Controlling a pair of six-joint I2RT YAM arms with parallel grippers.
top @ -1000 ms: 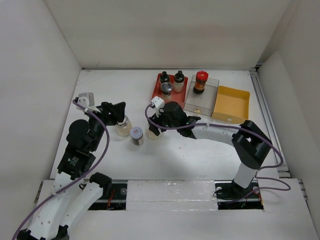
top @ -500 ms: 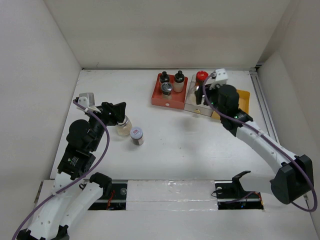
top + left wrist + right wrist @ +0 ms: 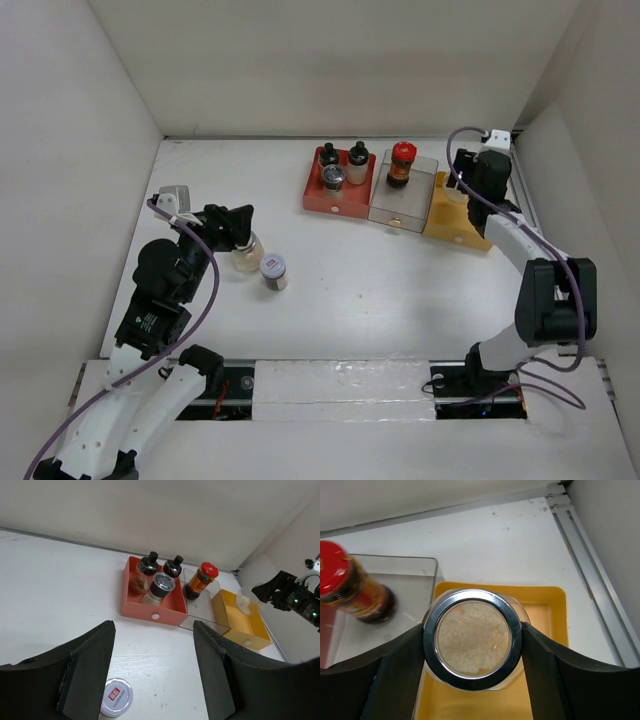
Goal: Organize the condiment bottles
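My right gripper is shut on a silver-rimmed jar of pale grains, held over the yellow tray; in the top view that gripper is at the far right. A red-capped bottle stands in the clear tray. Three condiment bottles stand in the red tray. My left gripper is open over bare table. A white-capped jar stands by its left finger. A pale jar sits just under that gripper in the top view.
White walls close in the table on three sides. A metal rail runs along the right edge beside the yellow tray. The three trays stand side by side at the back right.
My right arm has swung from the table's middle to the far right, carrying the silver-rimmed jar over the yellow tray. The left arm and the two jars near it have not moved.
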